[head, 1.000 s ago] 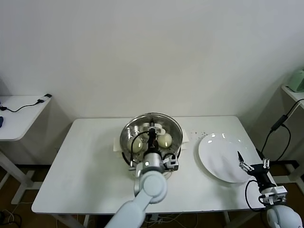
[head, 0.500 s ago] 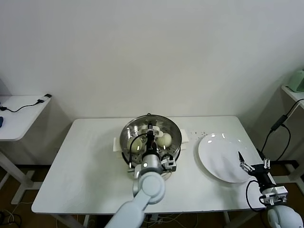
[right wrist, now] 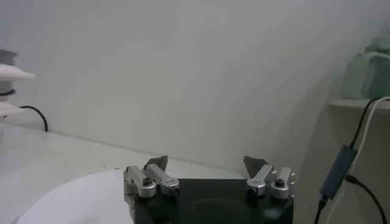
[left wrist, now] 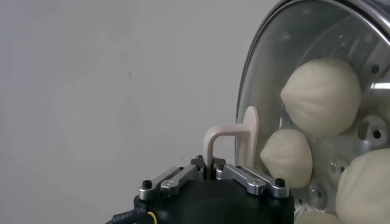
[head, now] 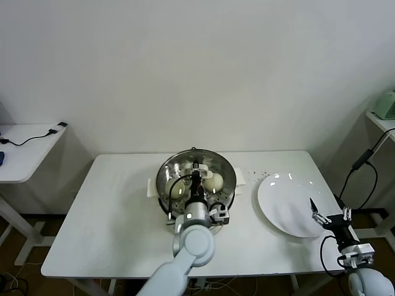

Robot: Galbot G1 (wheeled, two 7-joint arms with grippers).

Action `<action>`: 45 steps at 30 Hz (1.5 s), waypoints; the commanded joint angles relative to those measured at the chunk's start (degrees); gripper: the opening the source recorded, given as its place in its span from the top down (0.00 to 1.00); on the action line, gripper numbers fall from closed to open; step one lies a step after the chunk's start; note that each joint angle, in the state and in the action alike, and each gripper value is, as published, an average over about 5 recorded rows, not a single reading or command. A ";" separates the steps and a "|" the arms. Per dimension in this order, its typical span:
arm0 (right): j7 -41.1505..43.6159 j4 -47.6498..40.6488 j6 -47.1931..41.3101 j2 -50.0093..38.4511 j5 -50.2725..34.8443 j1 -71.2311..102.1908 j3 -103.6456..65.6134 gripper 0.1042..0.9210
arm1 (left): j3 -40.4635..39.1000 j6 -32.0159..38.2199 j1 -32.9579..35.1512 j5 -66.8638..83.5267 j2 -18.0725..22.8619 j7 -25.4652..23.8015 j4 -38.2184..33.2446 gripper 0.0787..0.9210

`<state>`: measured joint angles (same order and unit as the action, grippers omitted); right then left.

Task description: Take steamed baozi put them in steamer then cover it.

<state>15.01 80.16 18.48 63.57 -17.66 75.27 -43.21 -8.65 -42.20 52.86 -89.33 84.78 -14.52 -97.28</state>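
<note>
- The table (head: pixel 111 216) is white and rectangular, set against a plain pale wall (head: pixel 197 68), with floor showing beyond its edges.
- The steamer (head: pixel 196 179) stands near the table's middle, toward the back, a white base (head: pixel 152 187) showing at its left side.
- The cover (left wrist: pixel 304 91) lies over the steamer, its clear glass and metal rim filling one side of the left wrist view.
- The baozi (left wrist: pixel 321 96) lie inside on the perforated tray; through the glass the left wrist view shows at least three, close together; the head view shows two pale ones.
- The left gripper (head: pixel 196 174) is over the steamer's centre, its arm reaching in from the table's near edge.
- Its fingers are closed tight on the handle (left wrist: pixel 234 141), the cover's white loop, which stands up between them in the left wrist view.
- The right gripper (head: pixel 327 217) hangs at the table's right end, over the near rim of the plate (head: pixel 284 197).
- Its fingers (right wrist: pixel 157 164) are spread wide with nothing between them.
- The plate is large, white and bare, lying well to the right of the steamer.
- A few dark specks (head: pixel 256 172) dot the table between steamer and plate.
- A smaller white side table (head: pixel 24 154) stands to the left, carrying a black cable (head: pixel 31 139).
- At the right, a shelf (head: pixel 382 120) holds a pale green thing (head: pixel 386 103), and a dark cable (head: pixel 361 161) hangs below it.
</note>
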 commanded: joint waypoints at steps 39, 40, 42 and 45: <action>-3.04 7.31 -5.45 2.21 4.68 3.57 -2.04 0.12 | 33.32 20.33 26.60 61.60 -22.76 13.92 -29.41 0.12; -3.12 7.86 -5.51 2.43 4.70 3.79 -2.06 0.12 | 36.17 22.51 27.51 65.30 -22.45 14.06 -28.88 0.12; -3.45 9.00 -5.65 2.99 4.85 4.26 -2.02 0.12 | 41.66 26.47 29.58 72.81 -21.19 13.83 -27.43 0.12; -3.89 10.76 -5.85 4.07 4.91 5.20 -1.87 0.12 | 49.09 31.37 33.08 84.28 -18.08 12.41 -24.24 0.12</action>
<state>12.19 85.96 13.74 66.00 -13.62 78.63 -45.23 12.82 -39.63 72.85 -44.91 65.21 -5.31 -122.96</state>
